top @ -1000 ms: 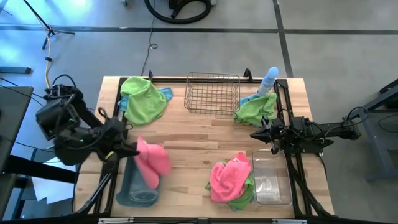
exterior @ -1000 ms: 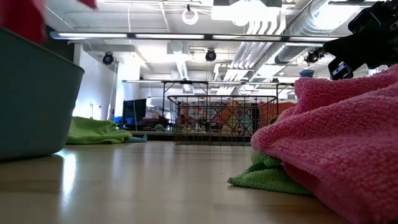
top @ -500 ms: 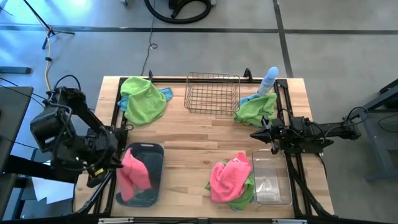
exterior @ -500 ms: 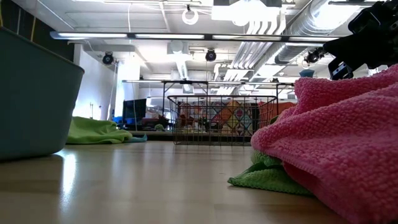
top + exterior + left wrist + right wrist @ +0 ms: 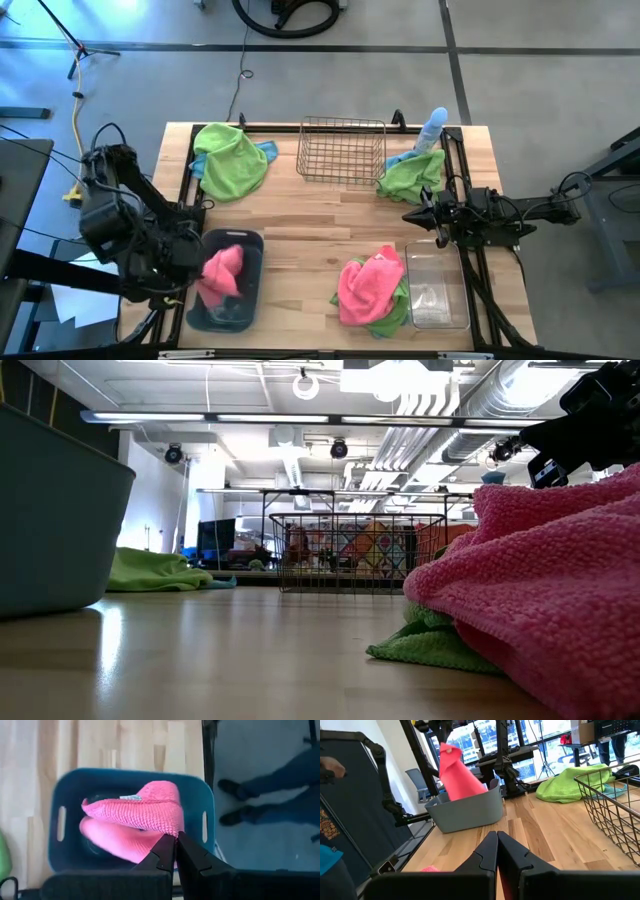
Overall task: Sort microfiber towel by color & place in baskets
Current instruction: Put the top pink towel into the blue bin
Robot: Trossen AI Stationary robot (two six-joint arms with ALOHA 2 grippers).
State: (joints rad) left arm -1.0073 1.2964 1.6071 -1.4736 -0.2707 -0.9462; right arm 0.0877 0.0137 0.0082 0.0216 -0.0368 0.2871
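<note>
Left hand (image 5: 175, 840), pinching one pink towel (image 5: 135, 820), hangs above the grey-blue tub (image 5: 195, 795); other towels remain unsorted.

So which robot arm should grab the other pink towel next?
Probably the right gripper: it waits empty beside the pink towel, while the left gripper is shut on another towel over the blue tub.

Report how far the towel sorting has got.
Nothing is fully sorted yet. In hand: the left gripper holds a pink towel hanging into the dark tub, not released. The wire basket and clear tub look empty. Left: the pink-and-green pile and two green towel heaps. The right gripper waits shut above the clear tub.
</note>
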